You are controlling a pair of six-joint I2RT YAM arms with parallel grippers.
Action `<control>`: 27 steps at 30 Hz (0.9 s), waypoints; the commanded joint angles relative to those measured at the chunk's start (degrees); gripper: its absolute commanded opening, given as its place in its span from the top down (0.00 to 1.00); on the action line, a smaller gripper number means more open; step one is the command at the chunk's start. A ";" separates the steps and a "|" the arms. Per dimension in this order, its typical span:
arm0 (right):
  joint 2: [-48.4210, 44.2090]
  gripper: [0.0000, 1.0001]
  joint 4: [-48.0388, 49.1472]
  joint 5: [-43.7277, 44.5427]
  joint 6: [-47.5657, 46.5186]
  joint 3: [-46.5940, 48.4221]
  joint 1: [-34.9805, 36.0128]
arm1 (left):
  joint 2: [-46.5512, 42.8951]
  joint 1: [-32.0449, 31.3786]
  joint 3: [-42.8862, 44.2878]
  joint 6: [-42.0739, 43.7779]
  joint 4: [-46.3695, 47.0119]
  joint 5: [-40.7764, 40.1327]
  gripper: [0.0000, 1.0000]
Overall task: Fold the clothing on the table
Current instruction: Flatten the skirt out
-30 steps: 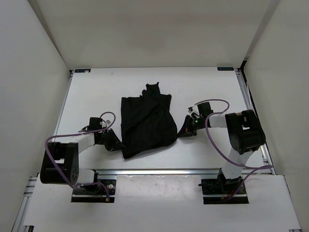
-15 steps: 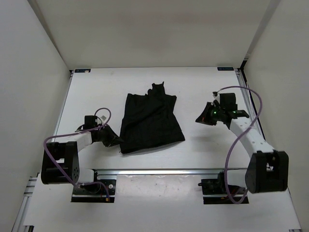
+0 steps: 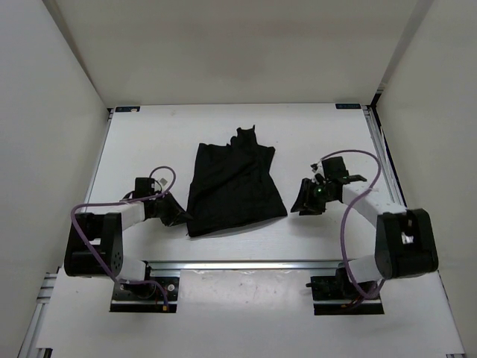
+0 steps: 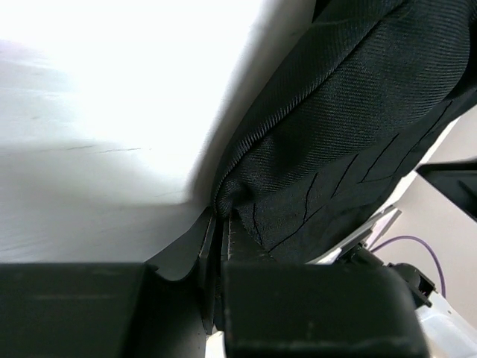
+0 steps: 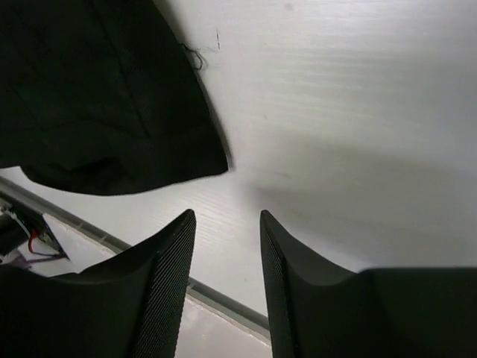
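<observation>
The clothing [image 3: 235, 186], a limp black garment, lies spread in the middle of the white table [image 3: 149, 149], narrower at the far end. My left gripper [image 3: 179, 215] lies low at its near left corner, shut on the clothing's hem [image 4: 246, 190]; the pinched edge bunches right at the fingertips of the left gripper [image 4: 220, 224]. My right gripper [image 3: 302, 205] sits just right of the near right corner, open and apart from the cloth. In the right wrist view the right gripper [image 5: 227, 220] has only bare table [image 5: 358, 112] between its fingers, with the clothing's corner [image 5: 97, 97] up and to the left.
An aluminium rail [image 3: 246, 265] runs along the table's front edge, also seen as the rail [image 5: 223, 298] just past the right fingertips. White walls close in on the left, right and far sides. Purple cables loop over both arms.
The right gripper left the garment's near right corner, swung out to the right, came back beside that corner and opened. The cloth's near right edge settled flatter and further right. The left gripper kept its grip.
</observation>
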 commanded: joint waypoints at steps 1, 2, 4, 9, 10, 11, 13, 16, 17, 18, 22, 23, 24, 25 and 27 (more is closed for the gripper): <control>6.57 0.54 7.79 -4.21 -1.74 3.17 1.47 | -2.24 0.75 -0.92 1.79 -1.68 -0.19 1.00; 9.02 0.54 8.32 -4.04 -2.00 4.31 1.91 | -2.41 0.84 -1.09 1.97 -2.38 -0.27 1.00; 12.38 0.53 9.64 -4.21 -2.35 6.24 2.70 | -3.20 0.75 -1.27 2.41 -3.00 -0.53 1.00; 19.49 0.52 14.29 -7.37 -1.57 9.16 4.11 | -5.22 0.14 -2.50 2.06 -3.44 -0.01 1.00; 20.37 0.52 14.65 -7.81 -0.96 9.59 4.29 | -5.05 -0.38 -2.76 2.23 -3.79 -0.27 1.00; 20.82 0.52 15.27 -8.86 -1.04 9.95 4.46 | -5.23 -0.39 -2.85 1.89 -3.96 -0.27 1.00; 22.39 0.52 16.06 -10.88 0.27 9.95 5.51 | -5.40 -0.48 -3.46 1.89 -3.79 -0.27 1.00; 24.24 0.60 17.91 -15.28 0.98 9.17 7.70 | -5.66 0.40 -4.26 1.27 -2.65 0.17 1.00; 25.21 0.75 17.74 -15.98 1.24 9.42 8.59 | -5.41 0.40 -4.52 1.27 -2.56 0.69 1.00; 25.48 0.83 17.73 -16.95 1.16 8.90 9.03 | -5.32 0.23 -4.52 1.10 -2.30 0.52 1.00; 21.64 1.00 15.28 -14.60 0.89 7.49 11.06 | -4.53 0.40 -3.47 1.01 -1.86 0.61 1.00; 17.96 1.00 12.31 -10.06 0.46 7.75 10.88 | -4.61 0.40 -3.38 1.44 -1.42 0.95 1.00; 16.36 1.00 10.46 -8.62 0.28 7.75 10.44 | -4.18 -0.12 -2.94 1.10 -1.24 1.13 1.00; 12.51 1.00 6.52 -5.04 0.10 9.58 9.40 | -4.00 -0.13 -2.42 1.53 -0.89 1.48 1.00; 5.74 1.00 -0.06 0.32 -1.12 12.49 6.94 | -2.42 -0.21 -0.49 3.28 -2.02 3.06 1.00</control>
